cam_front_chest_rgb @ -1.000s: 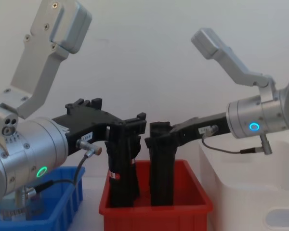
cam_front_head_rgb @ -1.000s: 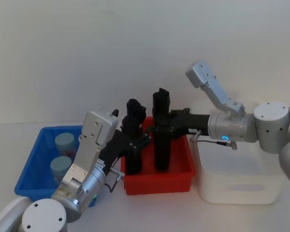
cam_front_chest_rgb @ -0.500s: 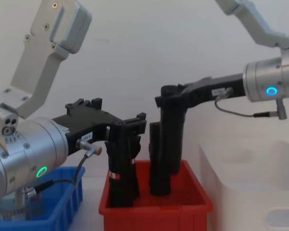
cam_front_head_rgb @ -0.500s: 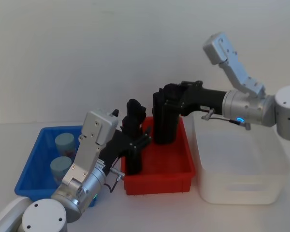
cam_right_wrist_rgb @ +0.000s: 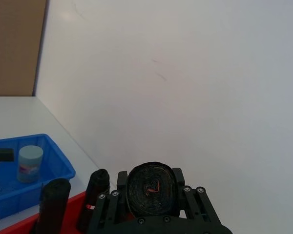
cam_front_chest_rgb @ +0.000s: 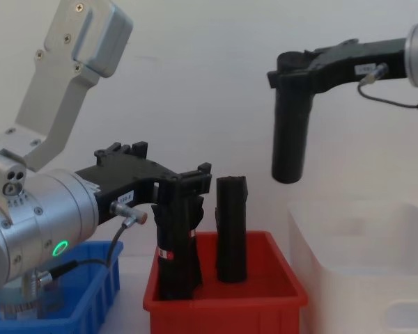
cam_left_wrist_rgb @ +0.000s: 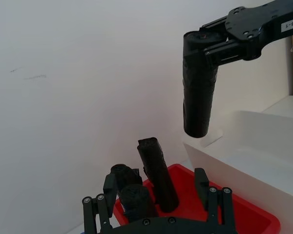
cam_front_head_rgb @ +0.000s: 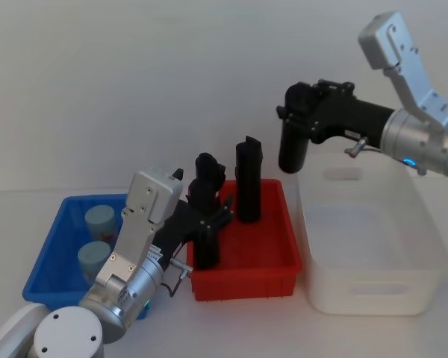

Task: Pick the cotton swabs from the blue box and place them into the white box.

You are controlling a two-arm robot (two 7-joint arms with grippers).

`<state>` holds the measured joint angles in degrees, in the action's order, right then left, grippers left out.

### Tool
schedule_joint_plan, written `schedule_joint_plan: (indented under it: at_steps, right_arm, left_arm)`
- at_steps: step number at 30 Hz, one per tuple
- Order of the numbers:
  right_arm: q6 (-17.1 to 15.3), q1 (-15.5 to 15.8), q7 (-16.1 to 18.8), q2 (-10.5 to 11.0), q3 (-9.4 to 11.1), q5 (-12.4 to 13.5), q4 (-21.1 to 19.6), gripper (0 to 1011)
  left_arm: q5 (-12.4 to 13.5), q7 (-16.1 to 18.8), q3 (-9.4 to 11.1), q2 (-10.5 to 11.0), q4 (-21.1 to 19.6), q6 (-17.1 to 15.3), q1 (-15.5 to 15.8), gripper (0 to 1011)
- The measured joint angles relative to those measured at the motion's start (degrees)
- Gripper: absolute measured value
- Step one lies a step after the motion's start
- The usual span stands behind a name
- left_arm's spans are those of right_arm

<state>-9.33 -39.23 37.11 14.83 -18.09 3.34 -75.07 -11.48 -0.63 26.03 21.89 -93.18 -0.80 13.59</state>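
Cotton swabs (cam_front_head_rgb: 101,221) — two jars in the blue box (cam_front_head_rgb: 49,250). Right gripper (cam_front_head_rgb: 297,118) clamps a black roll (cam_front_head_rgb: 291,153) above the edge of the white box (cam_front_head_rgb: 373,291); left gripper (cam_front_head_rgb: 209,218) — spread around a second roll (cam_front_head_rgb: 206,177) in the red bin (cam_front_head_rgb: 246,284).

Glossy plastic red bin (cam_front_head_rgb: 243,287), translucent white box (cam_front_head_rgb: 373,292), matt black rolls (cam_front_head_rgb: 248,179).

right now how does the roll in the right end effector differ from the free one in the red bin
The held roll hangs in air by the white box's edge; the free roll stands in the red bin. The right end effector clamps the held roll's top; nothing touches the free roll. Both are black, upright. The left end effector is at the red bin.
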Motion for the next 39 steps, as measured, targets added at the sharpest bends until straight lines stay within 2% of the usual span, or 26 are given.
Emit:
schedule_joint_plan:
  at_steps: [7, 13, 19, 25, 28, 39]
  right_arm:
    - [0.0, 3.6, -5.5, 3.0, 1.5, -1.2, -6.4, 538]
    - [-0.6, 6.8, -10.1, 5.1, 2.4, -2.0, -9.8, 538]
    - [-1.8, 9.2, -13.7, 6.3, 2.9, -2.0, -11.4, 538]
    - [-3.2, 11.2, -16.3, 7.0, 3.2, -0.8, -11.3, 538]
    - [-3.7, 11.8, -16.8, 7.0, 3.3, 0.8, -10.2, 538]
    - [-1.8, 11.1, -14.9, 5.8, 3.2, 6.1, -5.1, 542]
  left_arm:
    - [0.0, 0.0, 0.0, 0.0, 0.0, 0.0, 0.0, 1004]
    - [0.0, 0.0, 0.0, 0.0, 0.0, 0.0, 0.0, 1004]
    - [0.0, 0.0, 0.0, 0.0, 0.0, 0.0, 0.0, 1004]
    - [0.0, 0.0, 0.0, 0.0, 0.0, 0.0, 0.0, 1004]
    - [0.0, 0.0, 0.0, 0.0, 0.0, 0.0, 0.0, 1004]
    - [0.0, 0.0, 0.0, 0.0, 0.0, 0.0, 0.0, 1004]
